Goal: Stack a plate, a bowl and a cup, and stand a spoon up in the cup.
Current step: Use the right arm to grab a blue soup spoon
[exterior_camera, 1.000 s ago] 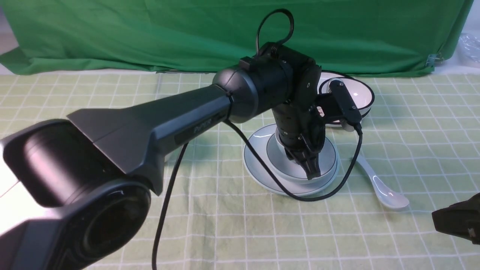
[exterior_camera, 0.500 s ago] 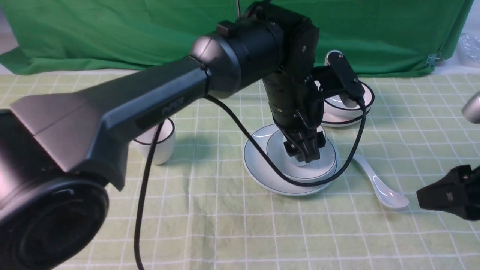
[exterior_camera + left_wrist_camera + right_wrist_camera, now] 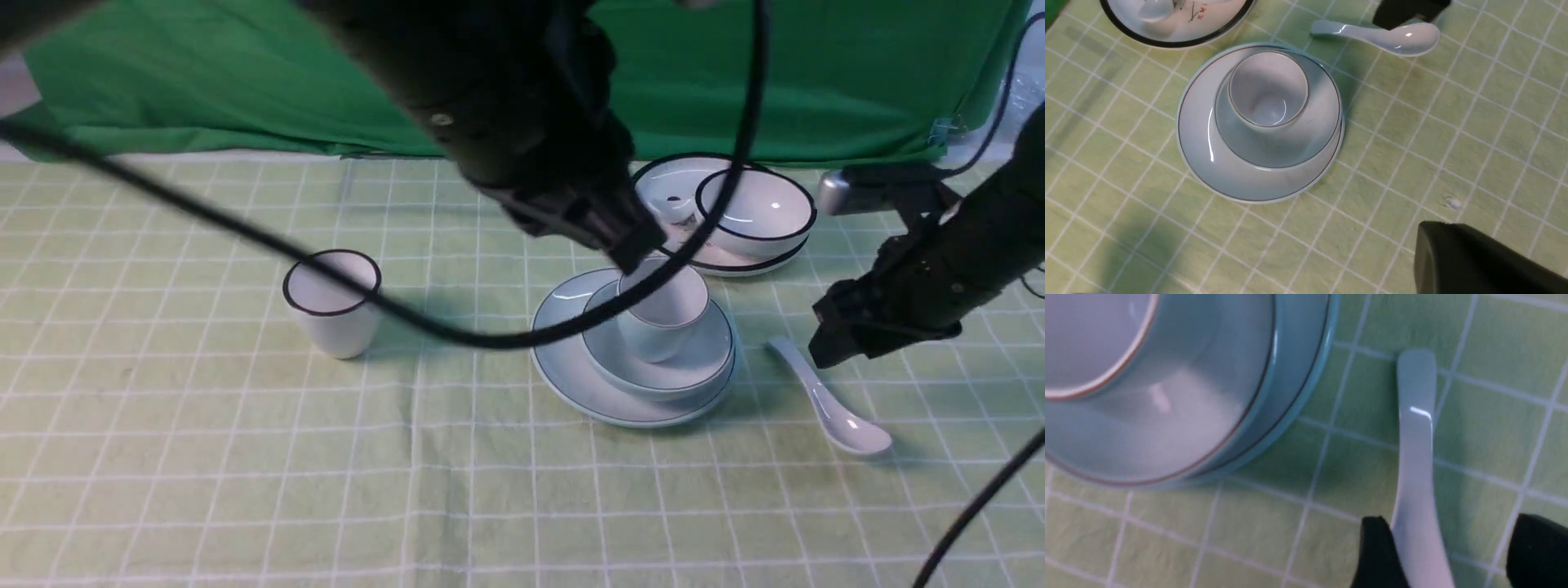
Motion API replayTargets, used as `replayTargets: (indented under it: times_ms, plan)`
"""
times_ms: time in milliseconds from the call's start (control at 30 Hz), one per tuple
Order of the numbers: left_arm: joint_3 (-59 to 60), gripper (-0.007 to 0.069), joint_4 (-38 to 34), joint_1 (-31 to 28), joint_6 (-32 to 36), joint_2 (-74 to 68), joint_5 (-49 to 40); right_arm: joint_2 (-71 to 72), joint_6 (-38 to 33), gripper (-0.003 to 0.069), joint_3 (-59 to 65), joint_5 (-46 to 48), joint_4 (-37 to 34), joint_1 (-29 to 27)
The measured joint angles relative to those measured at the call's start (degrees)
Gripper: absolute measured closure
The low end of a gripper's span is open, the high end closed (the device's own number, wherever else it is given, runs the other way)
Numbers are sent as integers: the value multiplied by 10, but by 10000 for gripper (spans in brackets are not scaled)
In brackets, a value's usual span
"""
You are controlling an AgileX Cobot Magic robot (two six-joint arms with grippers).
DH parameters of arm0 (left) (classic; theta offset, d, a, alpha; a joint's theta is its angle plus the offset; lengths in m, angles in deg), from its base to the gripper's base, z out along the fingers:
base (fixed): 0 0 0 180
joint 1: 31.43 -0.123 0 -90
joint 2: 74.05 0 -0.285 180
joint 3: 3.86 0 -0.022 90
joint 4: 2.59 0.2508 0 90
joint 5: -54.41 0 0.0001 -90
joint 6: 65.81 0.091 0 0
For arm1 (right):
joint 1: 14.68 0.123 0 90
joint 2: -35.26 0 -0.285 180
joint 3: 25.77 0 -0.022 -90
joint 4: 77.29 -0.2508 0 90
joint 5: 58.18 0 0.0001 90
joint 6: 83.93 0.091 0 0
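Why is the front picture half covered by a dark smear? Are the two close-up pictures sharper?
Front view: the left arm near the lens blurs dark; the cup behind is crisp. Left wrist view: sharp, glints on the plate. Right wrist view: soft, glare on the spoon.

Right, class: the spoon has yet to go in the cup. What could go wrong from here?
1. The glossy spoon lies off-centre between the fingers of the open right gripper, so it may twist or slip on closing.
2. The cup only rests in the bowl; a misaimed spoon could tip it.
3. A black cable crosses in front of the cup in the front view and might snag it.
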Motion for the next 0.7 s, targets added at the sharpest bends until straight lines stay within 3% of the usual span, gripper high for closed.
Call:
replayTargets:
  times_ms: [333, 433, 500, 567, 700]
  plan:
    - [330, 622, -2, 0, -24, 297, 260, -118, -2, 223, -71, -8, 42, 36]
    - [371, 622, -2, 0, -25, 344, 299, -120, -2, 290, -73, -10, 54, 41]
    - [383, 622, -2, 0, -26, 375, 311, -122, -2, 414, -75, -9, 60, 45]
    - [385, 622, -2, 0, -26, 386, 312, -122, -2, 487, -77, -3, 60, 46]
    - [387, 622, 2, 0, -26, 401, 313, -102, 2, 492, -75, 19, 58, 49]
